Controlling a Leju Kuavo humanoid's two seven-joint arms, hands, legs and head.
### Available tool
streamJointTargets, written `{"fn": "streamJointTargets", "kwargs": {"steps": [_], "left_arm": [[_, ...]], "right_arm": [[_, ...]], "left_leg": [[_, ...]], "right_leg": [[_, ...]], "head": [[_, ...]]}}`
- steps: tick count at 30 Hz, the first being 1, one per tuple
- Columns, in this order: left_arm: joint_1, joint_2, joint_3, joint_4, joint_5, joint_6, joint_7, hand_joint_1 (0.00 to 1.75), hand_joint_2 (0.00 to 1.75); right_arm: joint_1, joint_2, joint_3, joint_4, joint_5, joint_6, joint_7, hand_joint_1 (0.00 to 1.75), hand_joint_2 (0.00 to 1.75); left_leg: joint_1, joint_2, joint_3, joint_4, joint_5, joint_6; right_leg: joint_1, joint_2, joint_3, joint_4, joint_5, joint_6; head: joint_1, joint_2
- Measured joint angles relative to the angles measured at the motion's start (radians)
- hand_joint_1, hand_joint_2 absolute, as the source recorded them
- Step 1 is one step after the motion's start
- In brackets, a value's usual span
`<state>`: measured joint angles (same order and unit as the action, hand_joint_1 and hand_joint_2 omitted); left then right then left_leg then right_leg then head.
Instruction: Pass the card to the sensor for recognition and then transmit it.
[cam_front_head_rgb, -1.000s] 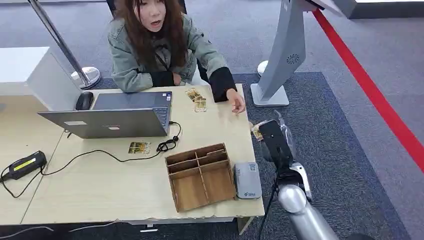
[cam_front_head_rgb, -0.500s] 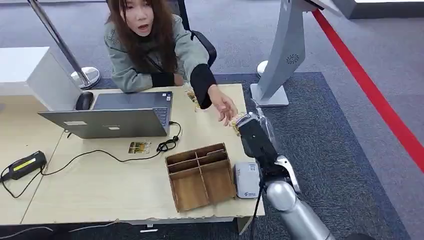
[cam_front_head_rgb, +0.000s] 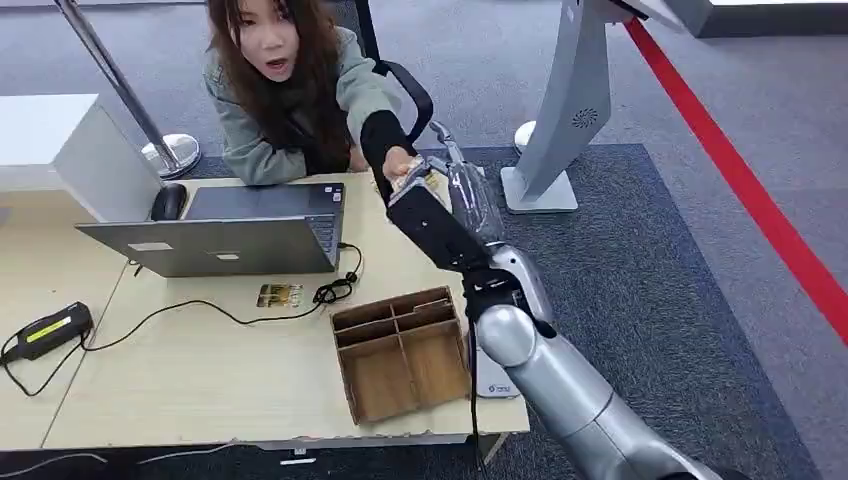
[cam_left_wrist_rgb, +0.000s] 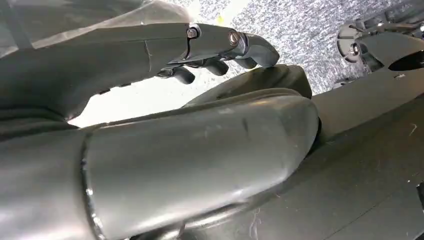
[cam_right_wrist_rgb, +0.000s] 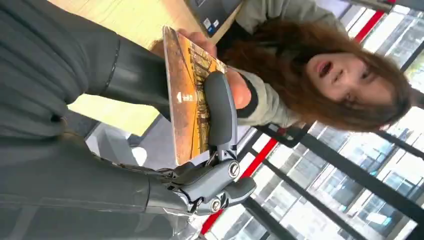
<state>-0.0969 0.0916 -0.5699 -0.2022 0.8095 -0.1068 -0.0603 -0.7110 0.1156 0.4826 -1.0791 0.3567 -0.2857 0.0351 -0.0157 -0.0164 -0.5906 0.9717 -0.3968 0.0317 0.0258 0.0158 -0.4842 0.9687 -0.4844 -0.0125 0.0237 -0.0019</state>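
Note:
My right hand is raised over the far side of the desk and holds an orange picture card. In the right wrist view a dark finger presses across the card and the thumb backs it. The seated person's hand reaches out, and their fingertips touch the card's far edge. The grey card reader lies at the desk's near right corner, mostly hidden by my arm. My left hand hangs low with nothing between its thumb and fingers.
A wooden divided tray stands beside the reader. Another card lies mid-desk by a black cable. A laptop, a mouse and a black power unit sit to the left. A kiosk stand rises at the right.
My right arm has swung up and left with the card, from beyond the desk's right edge toward the person. The person's hand has lifted from the desk and met the card.

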Motion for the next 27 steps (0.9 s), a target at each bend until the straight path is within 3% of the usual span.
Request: {"fn": "streamJointTargets", "kwargs": {"steps": [7,8,9,21,27], "left_arm": [[0.000,0.001,-0.002,0.000,0.005,0.000,0.000,0.00,0.00],[0.000,0.002,-0.002,0.000,0.005,0.000,0.000,0.00,0.00],[0.000,0.002,-0.002,0.000,0.005,0.000,0.000,0.00,0.00],[0.002,0.005,-0.002,0.000,0.017,-0.004,0.000,0.00,0.00],[0.006,0.012,-0.002,0.000,0.035,-0.008,0.000,0.00,0.00]], "right_arm": [[-0.037,0.042,0.028,0.101,-0.010,0.000,-0.019,1.75,1.75],[-0.038,0.044,0.031,0.112,-0.011,0.001,-0.019,0.07,1.75],[-0.040,0.046,0.034,0.124,-0.011,0.001,-0.019,0.00,1.75],[-0.067,0.063,0.067,0.206,-0.029,0.047,-0.055,0.00,1.75],[-0.088,0.015,0.082,0.128,-0.008,0.152,-0.022,0.00,1.75]], "left_leg": [[0.000,0.000,0.000,0.000,0.000,0.000],[0.000,0.000,0.000,0.000,0.000,0.000],[0.000,0.000,0.000,0.000,0.000,0.000],[0.000,0.000,0.000,0.000,0.000,0.000],[0.000,0.000,0.000,0.001,0.000,0.000]], "right_leg": [[0.000,0.000,0.000,0.000,0.000,0.000],[0.000,0.000,0.000,0.000,0.000,0.000],[0.000,0.000,0.000,0.000,0.000,0.000],[0.000,0.000,-0.001,0.000,0.000,0.000],[0.000,0.000,-0.001,0.000,0.000,0.000]], "head": [[0.000,0.000],[0.000,0.000],[0.000,0.000],[0.000,0.000],[0.000,0.000]]}}
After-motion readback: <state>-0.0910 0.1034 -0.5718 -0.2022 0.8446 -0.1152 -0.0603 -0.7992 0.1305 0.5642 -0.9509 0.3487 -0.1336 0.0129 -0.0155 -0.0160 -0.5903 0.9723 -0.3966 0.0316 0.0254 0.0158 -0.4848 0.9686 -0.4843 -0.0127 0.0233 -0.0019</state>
